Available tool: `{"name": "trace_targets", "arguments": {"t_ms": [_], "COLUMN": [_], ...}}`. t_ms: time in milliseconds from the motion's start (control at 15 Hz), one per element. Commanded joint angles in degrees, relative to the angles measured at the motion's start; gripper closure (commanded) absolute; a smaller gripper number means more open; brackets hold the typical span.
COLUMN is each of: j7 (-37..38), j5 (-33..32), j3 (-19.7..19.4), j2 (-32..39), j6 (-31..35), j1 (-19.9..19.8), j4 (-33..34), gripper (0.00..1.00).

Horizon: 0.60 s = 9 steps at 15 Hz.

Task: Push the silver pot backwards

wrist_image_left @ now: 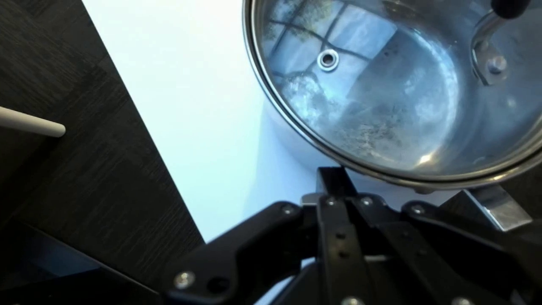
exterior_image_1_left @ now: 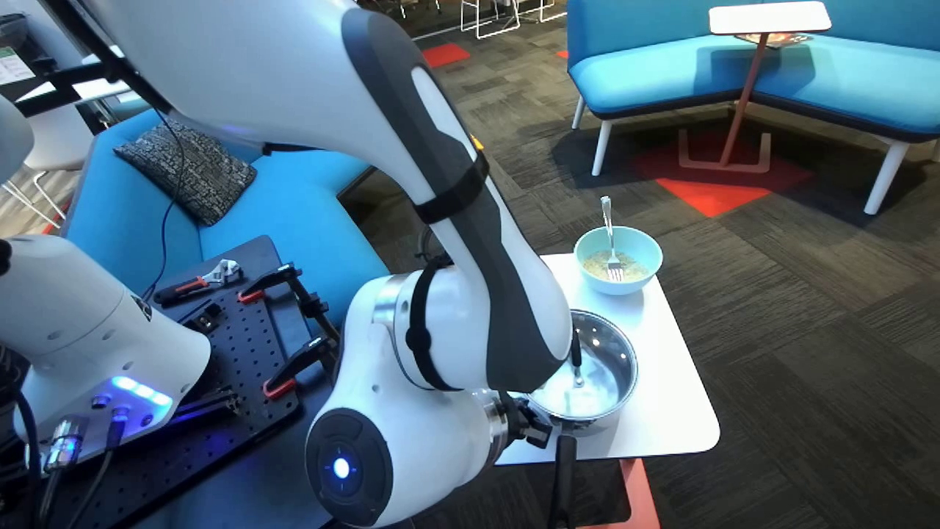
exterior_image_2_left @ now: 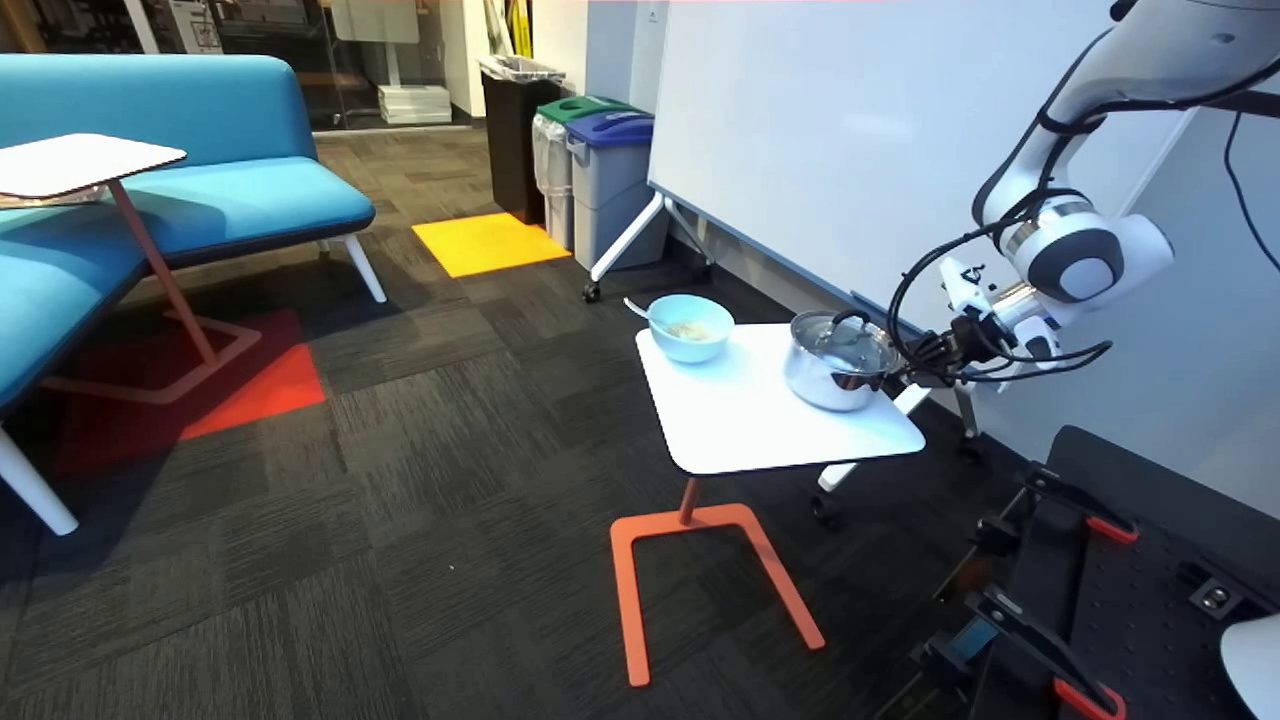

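The step in hand looks to be the push itself: the end effector (wrist_image_left: 335,180), jaws drawn together on nothing, sits on the side of the pot (exterior_image_2_left: 825,388) facing the base (exterior_image_1_left: 95,345), right by its rim (wrist_image_left: 417,180), though whether they touch I cannot tell. The pot stands upright on the desk (exterior_image_2_left: 760,430), near the bowl (exterior_image_2_left: 690,353) but apart from it. Backwards probably means away from the base, so I would shove slowly in a straight line, tip low on the metal wall, and stop well short of the far edge. In the wrist view the tip sits to one side of the pot's middle, so a push from there may spin it; shifting the contact onto the line through the centre should help. The handle (exterior_image_1_left: 564,474), which reaches past the edge of the desk in an exterior view, deserves room, since a swing could bring it against the jaws, while a sideways drift could run the pot into the bowl. As for looks, the pot is round, silvery and glossy, with a bright rolled rim and a clear lid (wrist_image_left: 398,89) carrying a small ringed vent (wrist_image_left: 328,60) and a black-topped grip (wrist_image_left: 510,6). Through the glass the inside shows as pale metal, cloudy in patches and broken up by reflections.
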Motion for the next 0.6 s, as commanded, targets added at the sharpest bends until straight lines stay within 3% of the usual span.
{"name": "trace_targets", "arguments": {"t_ms": [0,533], "j7": [-2.04,-1.95], "j5": [2.46,2.32], "j3": [-0.65,-0.24], "j2": [0.43,0.47], "j6": [-1.98,-2.65], "j1": [0.91,2.12], "j4": [1.22,2.52], "gripper": [1.00,1.00]}}
